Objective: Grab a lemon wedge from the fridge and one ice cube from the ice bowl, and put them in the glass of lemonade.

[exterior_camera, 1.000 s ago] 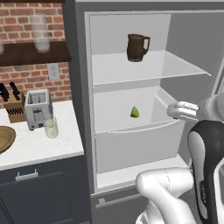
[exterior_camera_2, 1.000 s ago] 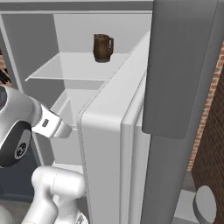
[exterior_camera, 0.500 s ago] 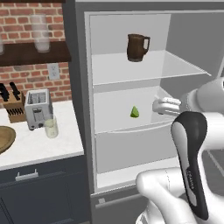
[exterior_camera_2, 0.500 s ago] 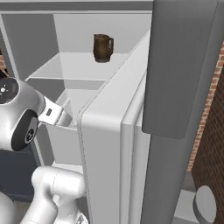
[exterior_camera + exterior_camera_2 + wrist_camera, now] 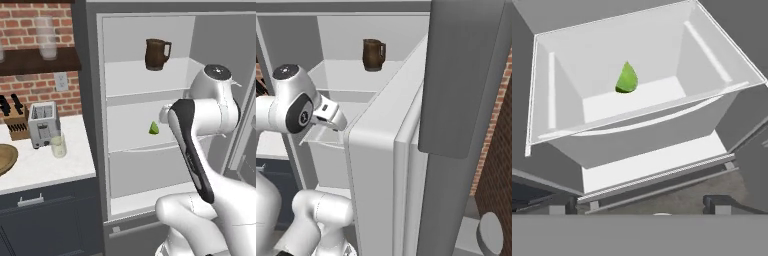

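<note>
The fridge [image 5: 95,100] stands open. A small yellow-green lemon wedge [image 5: 154,128] lies in its white middle compartment, and the hand view shows the lemon wedge [image 5: 627,79] on the clear shelf above the white bin. My gripper [image 5: 639,210] is open with nothing between its fingers, just in front of the bin and short of the wedge. My hand [image 5: 166,115] sits right of the wedge. The glass of lemonade [image 5: 58,146] stands on the counter by the toaster. The ice bowl [image 5: 5,159] is cut off at the left edge. The ice cube is out of view.
A dark brown mug [image 5: 157,54] sits on the fridge's top shelf. The open fridge door [image 5: 406,150] is close on my right. A toaster [image 5: 44,125] and a knife block [image 5: 12,122] stand on the white counter. Frosted glasses [image 5: 45,37] are on the wall shelf.
My arm has swung left into the fridge opening, and the hand has drawn closer to the lemon wedge. The elbow has risen. The gripper stays open.
</note>
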### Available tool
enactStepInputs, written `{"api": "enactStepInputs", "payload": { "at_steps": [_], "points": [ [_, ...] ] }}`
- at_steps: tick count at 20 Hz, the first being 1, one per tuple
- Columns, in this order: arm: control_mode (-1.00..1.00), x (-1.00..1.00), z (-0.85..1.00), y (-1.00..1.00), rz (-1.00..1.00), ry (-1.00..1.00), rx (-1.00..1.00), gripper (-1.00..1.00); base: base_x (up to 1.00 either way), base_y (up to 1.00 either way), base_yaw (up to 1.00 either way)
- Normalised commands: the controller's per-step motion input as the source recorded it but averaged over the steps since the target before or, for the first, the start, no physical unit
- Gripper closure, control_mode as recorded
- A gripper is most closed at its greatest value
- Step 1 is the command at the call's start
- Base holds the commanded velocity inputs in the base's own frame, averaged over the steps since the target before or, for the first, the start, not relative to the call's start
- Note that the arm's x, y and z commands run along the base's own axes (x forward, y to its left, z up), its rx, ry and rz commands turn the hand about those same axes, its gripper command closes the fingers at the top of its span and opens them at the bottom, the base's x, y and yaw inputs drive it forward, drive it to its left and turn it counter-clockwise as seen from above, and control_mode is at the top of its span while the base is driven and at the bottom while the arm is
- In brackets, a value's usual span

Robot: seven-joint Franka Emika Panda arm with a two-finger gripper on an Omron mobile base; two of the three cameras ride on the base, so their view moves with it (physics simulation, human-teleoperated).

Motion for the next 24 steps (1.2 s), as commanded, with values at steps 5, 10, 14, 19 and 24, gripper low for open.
{"api": "enactStepInputs", "payload": {
  "at_steps": [5,10,14,19,24],
  "points": [
    [-1.0,0.04,-0.67,0.0,0.0,-0.01,-0.02,-1.0,0.0,0.0,0.0],
    [-1.0,0.08,-0.65,0.0,0.02,-0.1,0.0,-1.0,0.0,0.0,0.0],
    [-1.0,0.14,-0.28,0.0,0.03,-0.12,0.0,-1.0,0.0,0.0,0.0],
    [-1.0,0.13,0.14,0.0,0.02,-0.03,-0.01,-1.0,0.0,0.0,0.0],
    [-1.0,0.67,0.21,0.0,0.01,0.02,0.0,-1.0,0.0,0.0,0.0]
  ]
}}
